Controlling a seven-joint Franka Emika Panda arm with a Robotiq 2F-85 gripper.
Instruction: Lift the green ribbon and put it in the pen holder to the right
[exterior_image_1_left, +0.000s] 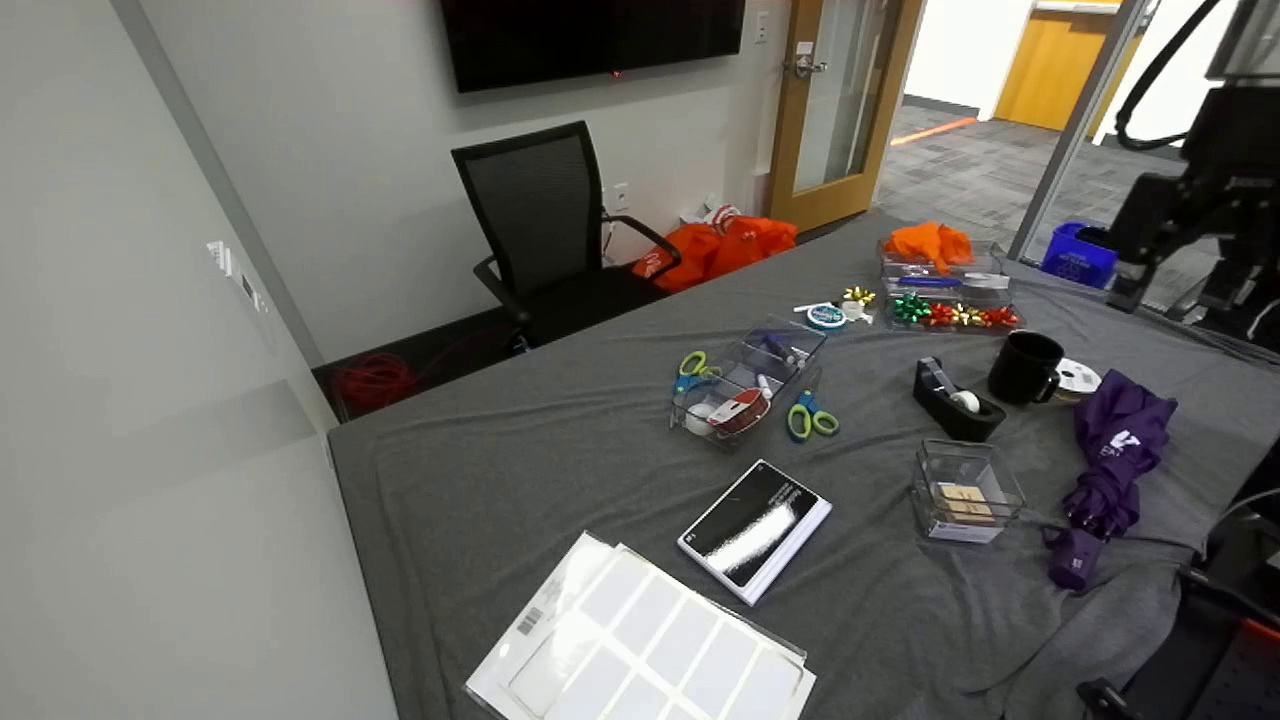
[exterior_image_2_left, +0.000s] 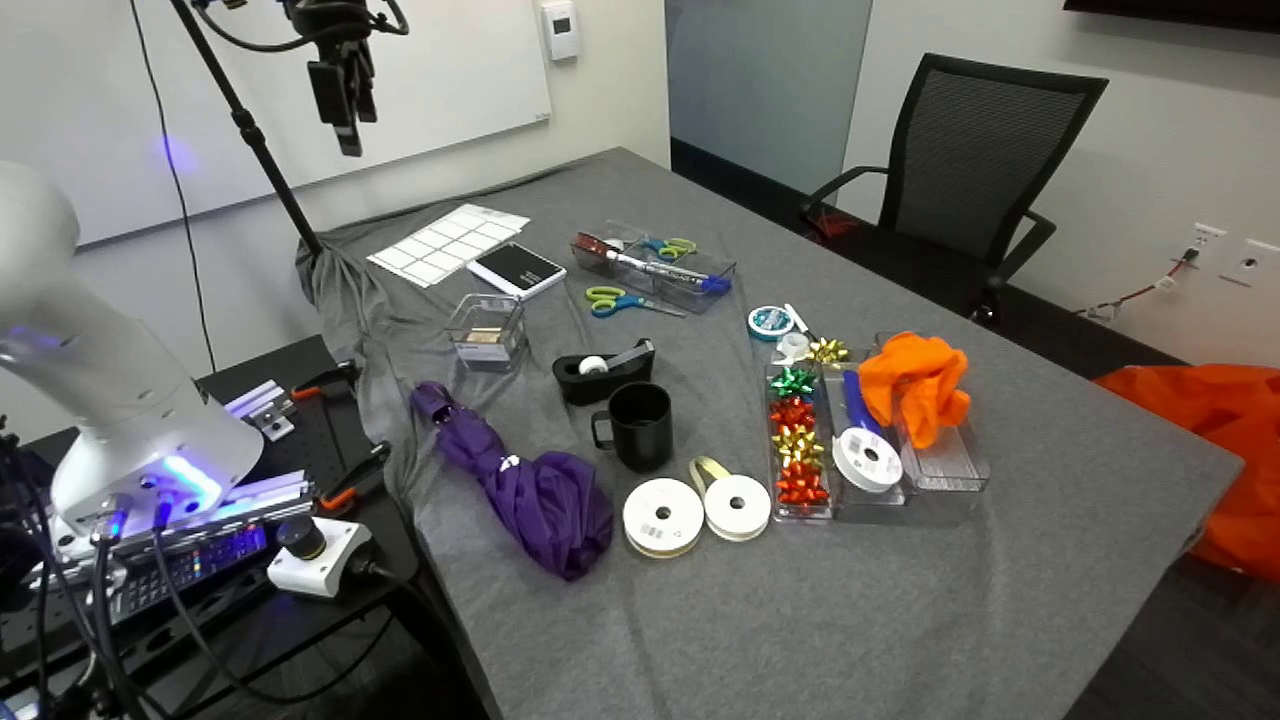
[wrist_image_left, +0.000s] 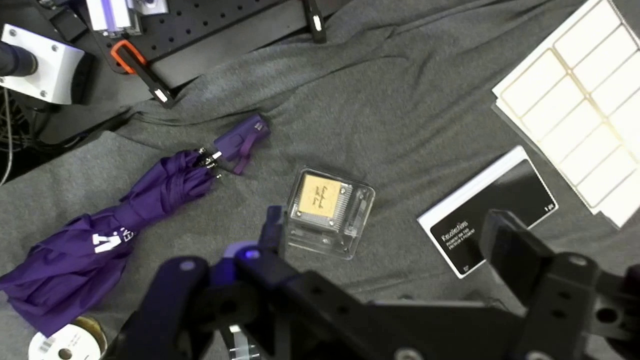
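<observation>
The green ribbon is a small shiny green bow (exterior_image_2_left: 793, 380) in a clear tray, at the end of a row of red and gold bows. It also shows in an exterior view (exterior_image_1_left: 910, 307). The pen holder is a black upright cup with a handle (exterior_image_2_left: 642, 427), standing on the grey cloth, also seen in an exterior view (exterior_image_1_left: 1024, 368). Both are out of sight in the wrist view. My gripper (wrist_image_left: 387, 222) is open and empty, its fingers wide apart. It hangs high in the air, away from both things, and shows in both exterior views (exterior_image_1_left: 1178, 288) (exterior_image_2_left: 358, 128).
A black tape dispenser (exterior_image_2_left: 603, 377) stands beside the cup. A purple umbrella (exterior_image_2_left: 530, 500) and white spools (exterior_image_2_left: 663, 515) lie near it. A clear bin (wrist_image_left: 368, 202) and a black-and-white box (wrist_image_left: 492, 215) lie below the gripper. Scissors (exterior_image_1_left: 812, 418) lie by a clear tray (exterior_image_1_left: 815, 335).
</observation>
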